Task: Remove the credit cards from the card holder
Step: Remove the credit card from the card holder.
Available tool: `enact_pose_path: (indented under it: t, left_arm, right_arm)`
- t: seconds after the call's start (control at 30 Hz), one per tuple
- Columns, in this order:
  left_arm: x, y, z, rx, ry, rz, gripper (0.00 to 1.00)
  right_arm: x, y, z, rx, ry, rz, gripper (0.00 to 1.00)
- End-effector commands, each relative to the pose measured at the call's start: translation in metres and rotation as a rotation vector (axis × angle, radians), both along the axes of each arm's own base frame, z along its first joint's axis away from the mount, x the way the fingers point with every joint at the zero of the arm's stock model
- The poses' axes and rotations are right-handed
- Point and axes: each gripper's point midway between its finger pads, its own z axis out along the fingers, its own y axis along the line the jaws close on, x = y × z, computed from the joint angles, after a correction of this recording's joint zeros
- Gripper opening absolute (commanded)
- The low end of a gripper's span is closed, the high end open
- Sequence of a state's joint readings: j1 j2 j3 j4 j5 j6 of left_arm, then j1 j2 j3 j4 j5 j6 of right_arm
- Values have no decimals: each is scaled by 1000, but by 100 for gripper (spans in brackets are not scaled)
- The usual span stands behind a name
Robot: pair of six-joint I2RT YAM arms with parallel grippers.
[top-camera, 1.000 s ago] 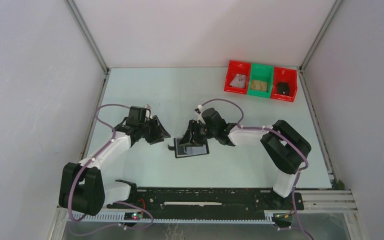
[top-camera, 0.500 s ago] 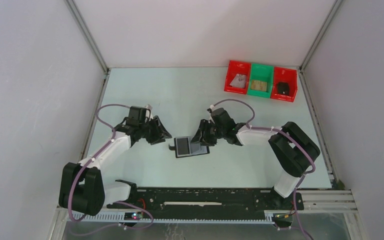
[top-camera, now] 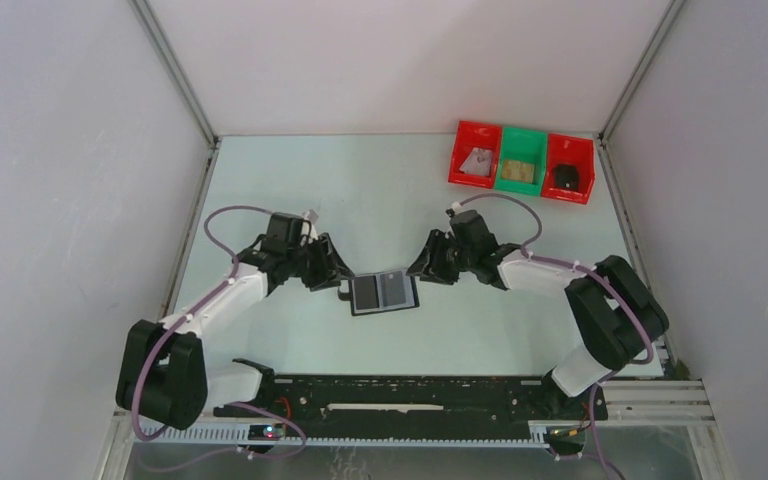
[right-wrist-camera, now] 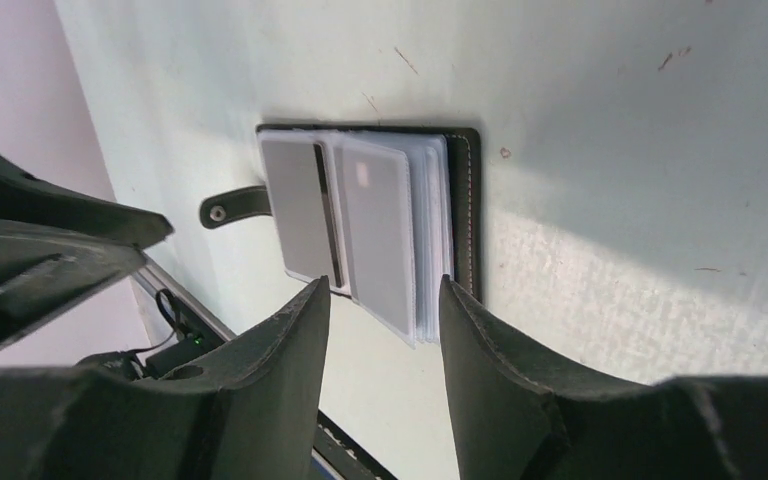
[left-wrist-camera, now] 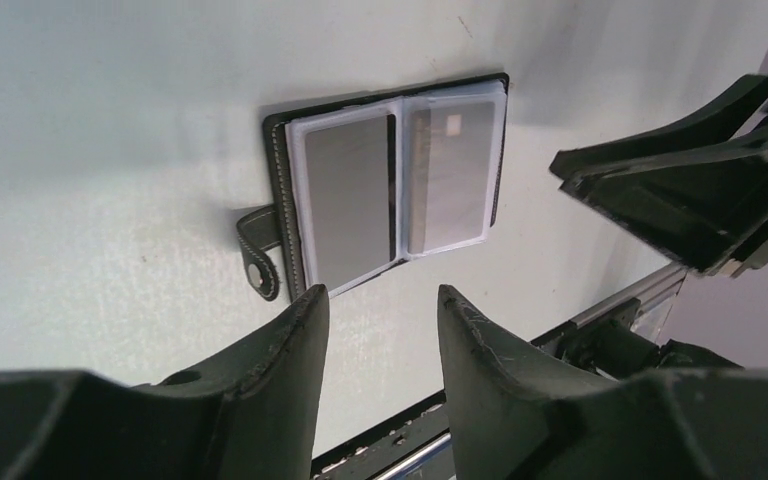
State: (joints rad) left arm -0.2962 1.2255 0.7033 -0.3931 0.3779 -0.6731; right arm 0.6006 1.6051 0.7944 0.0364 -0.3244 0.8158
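Note:
The black card holder lies spread open on the pale table between both arms, its closing tab pointing left. Clear sleeves hold grey credit cards: one on the left page, one on the right page. In the right wrist view the same cards sit over a stack of sleeves inside the holder. My left gripper is open just left of the tab, holding nothing. On the holder's right side my right gripper is open and empty too.
A row of bins stands at the back right: red, green, red, each with a small item inside. The black rail with the arm bases runs along the near edge. White walls enclose three sides.
My right gripper has drawn back to the right, off the holder, leaving both open pages showing. My left gripper has shifted right, closer to the tab.

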Motion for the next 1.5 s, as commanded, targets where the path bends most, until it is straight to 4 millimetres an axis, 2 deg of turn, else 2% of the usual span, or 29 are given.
enact_pose_path:
  t: [0.0,0.2,0.33,0.6,0.8,1.0,1.3,1.47]
  left_arm:
    - [15,-21,23,-57,-68,-49,50]
    - [14,-34,18,-74,-45,-75,50]
    - [13,-45,17,-80,-35,-103,49]
    - [13,-64,6,-92,2,-142,49]
    - [13,-62,2,-84,8,-136,49]
    - [12,-62,1,-82,9,-136,49]
    - [12,-60,1,-76,5,-133,48]
    - [13,-53,4,-41,-11,-120,48]
  right_arm:
    - [9,1,22,28,-84,7,52]
    - [-5,33,28,94,-78,106,48]
    - [-10,44,19,115,-43,127,45]
    - [-3,34,2,74,-13,94,45]
    - [-1,24,-4,19,-21,68,49]
    - [-3,27,-12,18,0,77,50]
    - [-9,39,0,73,-19,125,50]
    - [-13,52,27,144,-83,177,50]
